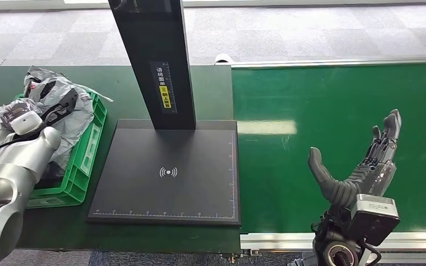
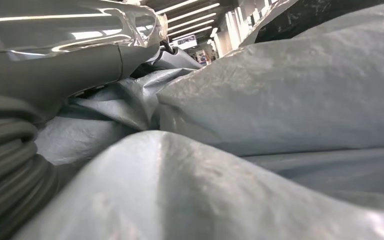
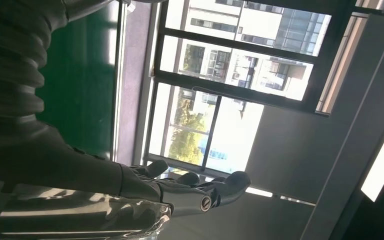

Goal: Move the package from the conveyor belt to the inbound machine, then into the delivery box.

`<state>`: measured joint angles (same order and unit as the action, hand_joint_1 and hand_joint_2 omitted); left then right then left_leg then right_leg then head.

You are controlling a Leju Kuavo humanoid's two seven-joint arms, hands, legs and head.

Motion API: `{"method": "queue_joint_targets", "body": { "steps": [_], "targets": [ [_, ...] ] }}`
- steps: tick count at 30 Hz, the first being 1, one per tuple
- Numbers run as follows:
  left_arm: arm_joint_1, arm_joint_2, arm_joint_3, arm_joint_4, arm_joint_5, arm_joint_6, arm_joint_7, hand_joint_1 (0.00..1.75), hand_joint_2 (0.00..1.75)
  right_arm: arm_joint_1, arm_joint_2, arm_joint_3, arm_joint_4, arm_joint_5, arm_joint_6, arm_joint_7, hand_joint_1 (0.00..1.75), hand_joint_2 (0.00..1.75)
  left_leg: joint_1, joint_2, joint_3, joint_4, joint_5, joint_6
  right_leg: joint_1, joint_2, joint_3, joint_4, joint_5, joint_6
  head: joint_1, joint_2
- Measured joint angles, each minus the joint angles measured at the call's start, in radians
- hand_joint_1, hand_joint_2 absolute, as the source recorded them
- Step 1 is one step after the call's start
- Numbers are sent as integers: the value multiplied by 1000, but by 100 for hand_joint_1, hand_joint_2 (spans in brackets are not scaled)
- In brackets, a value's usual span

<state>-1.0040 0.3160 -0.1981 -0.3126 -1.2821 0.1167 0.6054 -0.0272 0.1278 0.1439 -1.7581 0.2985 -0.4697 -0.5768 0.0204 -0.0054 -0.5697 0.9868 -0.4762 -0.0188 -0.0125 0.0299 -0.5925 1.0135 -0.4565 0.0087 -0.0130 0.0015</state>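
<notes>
In the head view the left hand [image 1: 60,108] reaches into the green crate [image 1: 91,144], down among grey bags [image 1: 72,113] heaped there; its dark fingers lie on the plastic, but whether they are pinching a bag or only resting on it I cannot tell. The scanner plate [image 1: 166,172] with its black post [image 1: 155,61] stands bare beside the crate, and the green belt [image 1: 338,100] to its right carries no package that I can see. The right hand [image 1: 360,166] hovers over the near side of the belt, fingers spread upward and thumb out, holding nothing. So the package appears to lie in the crate already, among the other bags, and the step in hand seems to be letting it go there. In the left wrist view, crumpled grey bag film [image 2: 280,100] presses close on the camera, with the ribbed cover and thumb of the hand [image 2: 50,70] lying along it; the grasp itself is hidden. To finish well, I would spread the fingers fully and lift straight up, since slack film can snag on a finger and drag a bag back out over the crate wall. In the right wrist view the hand [image 3: 190,192] shows its fingers stretched out, apart from the thumb, against a window, with the belt [image 3: 80,75] behind.
</notes>
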Motion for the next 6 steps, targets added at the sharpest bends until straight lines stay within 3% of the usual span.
{"method": "queue_joint_targets", "body": {
  "steps": [6],
  "targets": [
    [14, 38, 12, 2, -14, 0, 0, 175, 175, 3, -3, 2, 0, -1, -1, 0, 0, 175, 0, 0, 0, 0, 0, 0, 0, 0, 0, 0, 0, 0, 0, 0]
  ]
}}
